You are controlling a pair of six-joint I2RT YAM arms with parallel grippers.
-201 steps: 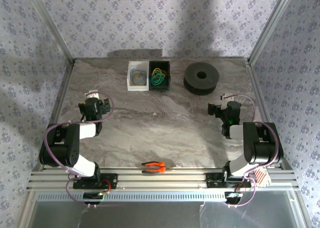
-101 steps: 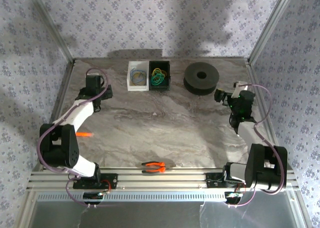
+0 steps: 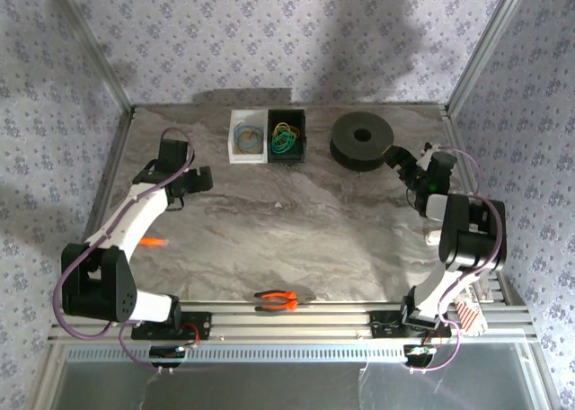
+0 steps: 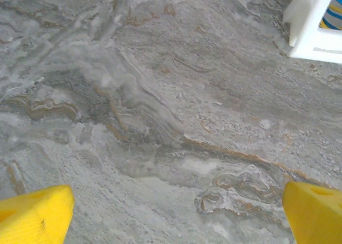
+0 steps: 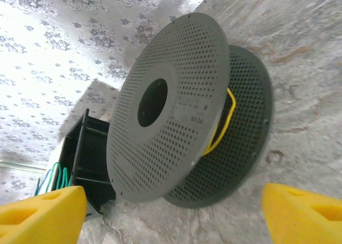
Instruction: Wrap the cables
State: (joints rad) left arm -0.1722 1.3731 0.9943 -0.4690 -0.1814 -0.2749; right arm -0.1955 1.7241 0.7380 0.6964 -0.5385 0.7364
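Observation:
Thin green and yellow cables (image 3: 285, 139) lie coiled in a black bin (image 3: 299, 146). Bluish and yellow cables (image 3: 246, 138) fill the white bin (image 3: 234, 153) beside it. My left gripper (image 3: 201, 178) hangs open over bare table, short of the white bin's corner (image 4: 312, 35); its yellow fingertips (image 4: 35, 214) have nothing between them. My right gripper (image 3: 398, 161) is open and points at the dark grey spool (image 3: 362, 140). In the right wrist view a yellow cable (image 5: 226, 121) runs between the spool's flanges (image 5: 176, 102), and the gripper (image 5: 173, 217) stops just short of it.
Orange-handled pliers (image 3: 277, 299) lie near the front rail, and a small orange item (image 3: 153, 243) sits by the left arm. Patterned walls and metal posts close in the table on three sides. The black bin (image 5: 91, 164) stands just left of the spool.
The left arm has stretched out, bringing its gripper rightward toward the bins. The right arm has swung its gripper up and toward the far wall to face the spool.

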